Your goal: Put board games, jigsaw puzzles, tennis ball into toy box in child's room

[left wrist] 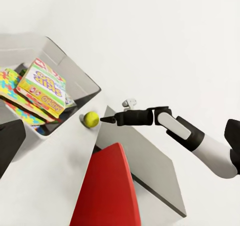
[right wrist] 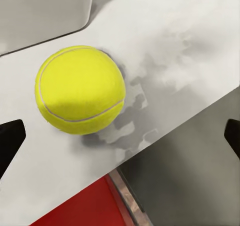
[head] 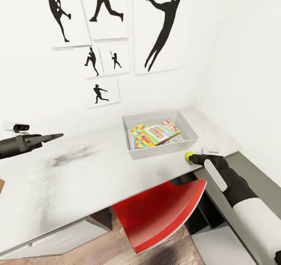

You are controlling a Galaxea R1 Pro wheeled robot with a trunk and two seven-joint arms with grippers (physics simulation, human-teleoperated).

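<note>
The yellow tennis ball (head: pixel 189 155) (right wrist: pixel 80 89) lies on the pale table (head: pixel 78 171) at its front edge, just outside the toy box's near right corner. My right gripper (head: pixel 196 159) (right wrist: pixel 120 141) is open right beside the ball, its fingertips short of it. The light-grey toy box (head: pixel 164 150) (left wrist: pixel 75 66) holds a white-red-yellow board game (head: pixel 160 132) (left wrist: pixel 42 86) lying on a multicoloured jigsaw puzzle (head: pixel 139 137) (left wrist: pixel 12 93). My left gripper (head: pixel 58 136) hovers open over the table's left part, holding nothing. The bed is out of view.
A red chair (head: pixel 160 212) is tucked under the table's front, below the ball. A lower dark grey cabinet (head: pixel 253 179) adjoins the table on the right. The small white object (head: pixel 210 150) near the table's right corner is my right gripper's camera. Silhouette pictures (head: pixel 160 27) hang on the wall.
</note>
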